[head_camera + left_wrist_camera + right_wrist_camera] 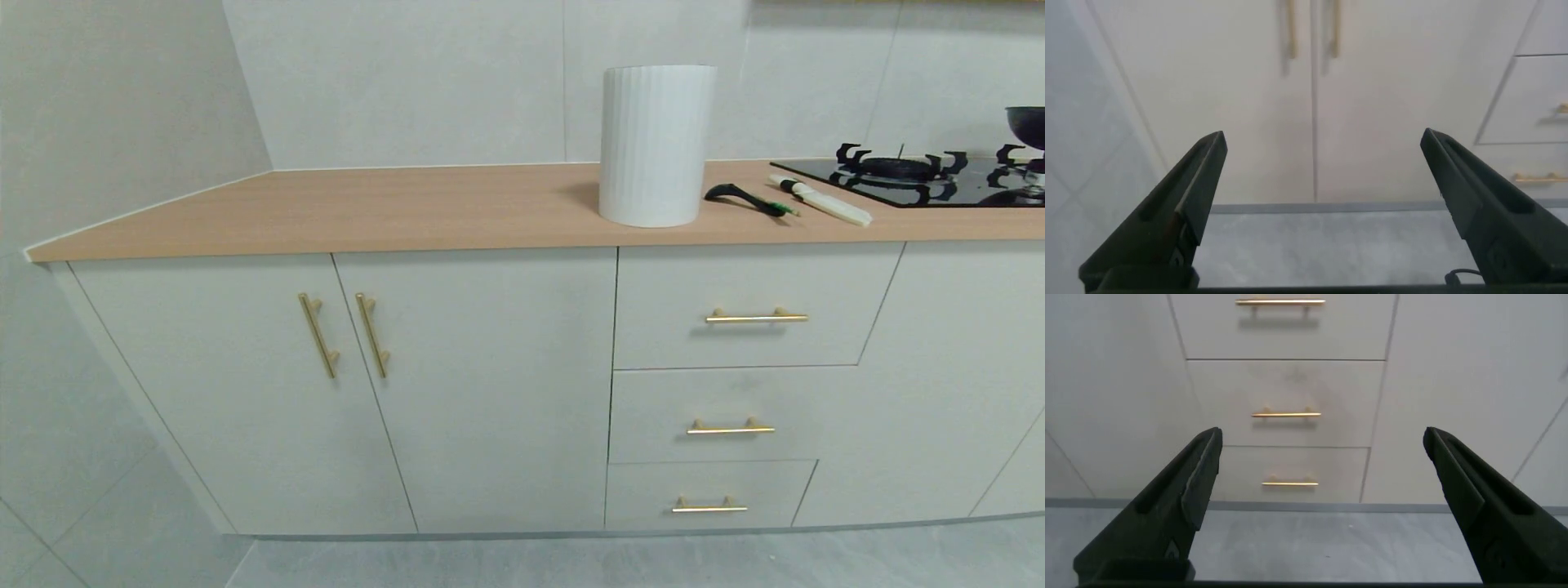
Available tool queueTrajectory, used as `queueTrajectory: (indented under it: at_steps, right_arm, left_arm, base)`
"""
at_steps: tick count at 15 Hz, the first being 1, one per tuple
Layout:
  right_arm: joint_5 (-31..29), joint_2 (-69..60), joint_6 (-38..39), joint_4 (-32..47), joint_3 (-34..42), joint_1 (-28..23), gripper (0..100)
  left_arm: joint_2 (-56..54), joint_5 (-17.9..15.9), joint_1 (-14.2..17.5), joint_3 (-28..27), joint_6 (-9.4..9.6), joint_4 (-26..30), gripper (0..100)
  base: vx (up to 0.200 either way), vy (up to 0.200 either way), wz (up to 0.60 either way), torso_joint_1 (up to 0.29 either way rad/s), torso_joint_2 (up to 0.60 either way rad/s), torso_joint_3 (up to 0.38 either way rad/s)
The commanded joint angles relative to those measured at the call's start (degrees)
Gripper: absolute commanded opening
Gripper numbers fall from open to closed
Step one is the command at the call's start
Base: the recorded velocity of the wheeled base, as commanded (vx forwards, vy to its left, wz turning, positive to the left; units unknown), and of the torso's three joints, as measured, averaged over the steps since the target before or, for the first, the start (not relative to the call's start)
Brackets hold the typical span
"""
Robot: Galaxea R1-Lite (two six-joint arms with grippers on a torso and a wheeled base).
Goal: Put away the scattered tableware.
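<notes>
Head view: ribbed white cylinder (657, 147); wooden counter (326, 212).

Kitchen, seemingly domestic: wooden counter (408, 208), gas hob (914, 175), drawers (735, 327).

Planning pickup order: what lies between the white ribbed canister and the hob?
Head view: a black-handled utensil, then a cream-handled utensil, both lying on the countertop.

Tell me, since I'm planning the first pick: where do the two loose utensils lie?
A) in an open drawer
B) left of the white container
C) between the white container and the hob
C: the black utensil and the pale utensil lie on the countertop between the white container and the hob.
</notes>
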Motion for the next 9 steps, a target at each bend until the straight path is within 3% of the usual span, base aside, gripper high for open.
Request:
queueTrajectory:
  at_steps: [1, 7, 9]
  right_arm:
    - [0.09, 0.00, -0.04, -0.01, 0.00, 0.01, 100]
    - [0.00, 0.09, 0.05, -0.01, 0.00, 0.01, 100]
    - [0.00, 0.09, 0.05, -0.01, 0.00, 0.01, 100]
  left_arm:
    - [0.00, 0.01, 0.00, 0.00, -0.09, 0.00, 100]
    - [0.00, 0.01, 0.00, 0.00, -0.09, 0.00, 100]
    - [0.00, 0.01, 0.00, 0.00, 0.00, 0.00, 100]
  base:
    - [0.000, -0.200, 0.00, 0.007, 0.01, 0.022]
    - [0.000, 0.000, 0.00, 0.000, 0.00, 0.000]
    - [0.200, 0.000, 0.00, 0.000, 0.00, 0.005]
